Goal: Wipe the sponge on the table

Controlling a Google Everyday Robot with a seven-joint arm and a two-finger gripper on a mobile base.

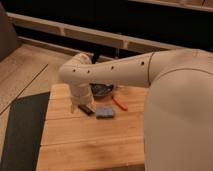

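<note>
The blue-grey sponge (105,112) lies flat on the light-brown plank table (85,145), near its far middle. My white arm reaches in from the right and bends down at the wrist. The gripper (77,106) points down at the table a short way left of the sponge and stands open with nothing in it. A black bar-shaped object (86,109) lies between the gripper and the sponge. The sponge is apart from the gripper.
A thin orange-red tool (119,103) lies just right of the sponge, and a dark bowl (101,90) sits behind it under my forearm. A dark grey floor mat (22,132) runs along the table's left side. My arm's bulky shoulder (180,110) covers the table's right part.
</note>
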